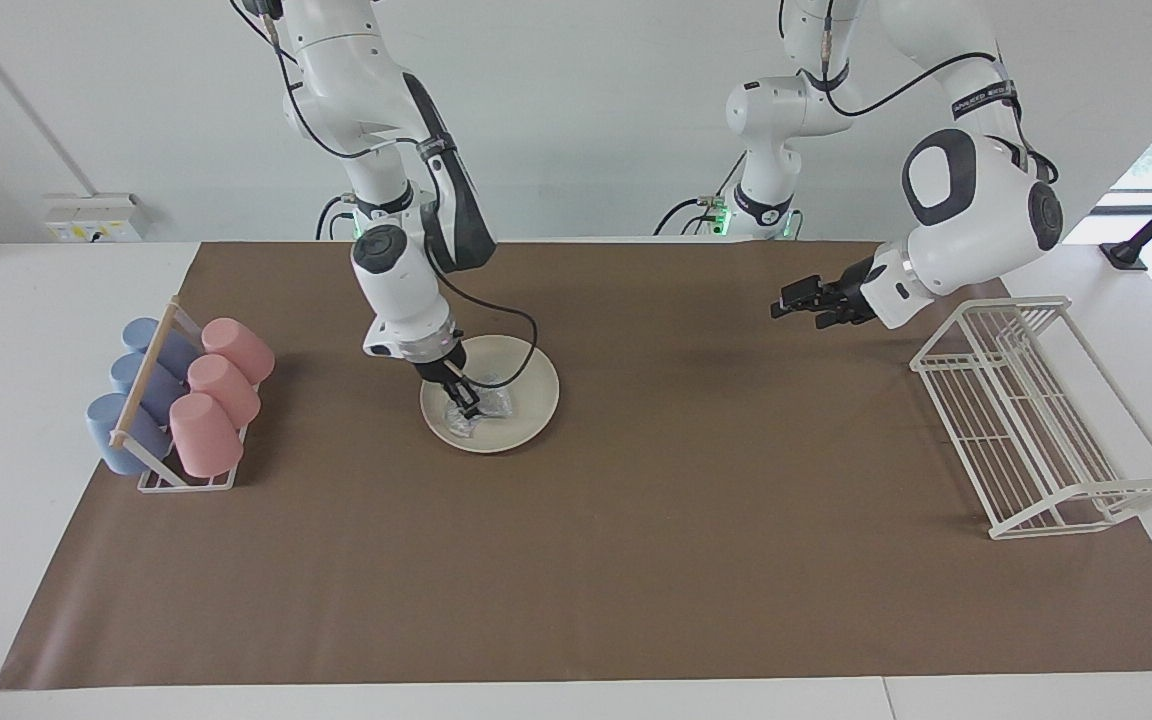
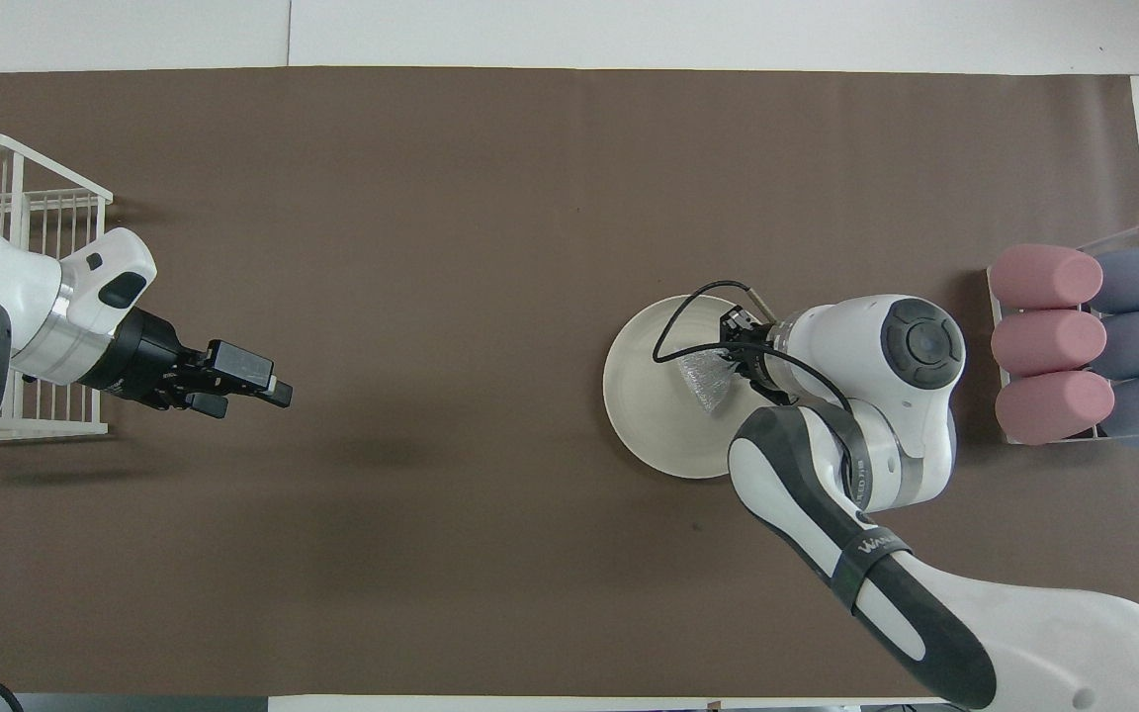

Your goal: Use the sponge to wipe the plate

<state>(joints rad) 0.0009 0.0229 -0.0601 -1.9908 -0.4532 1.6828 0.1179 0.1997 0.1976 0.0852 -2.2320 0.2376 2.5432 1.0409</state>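
Note:
The cream-white plate [image 1: 534, 392] [image 2: 641, 396] lies on the brown mat, between the mat's middle and the cup rack at the right arm's end. The silvery wrinkled sponge [image 1: 481, 412] [image 2: 703, 381] rests on the plate, on the part nearest the cup rack. My right gripper [image 1: 466, 401] [image 2: 728, 358] points down onto the plate, shut on the sponge and pressing it to the surface. My left gripper [image 1: 781, 304] [image 2: 273, 391] hangs open and empty over the mat beside the white wire rack, and that arm waits.
A rack of pink and blue cups [image 1: 181, 400] [image 2: 1084, 346] lying on their sides stands at the right arm's end. A white wire dish rack [image 1: 1026, 420] [image 2: 16, 198] stands at the left arm's end. The right arm's black cable [image 1: 526, 335] loops over the plate.

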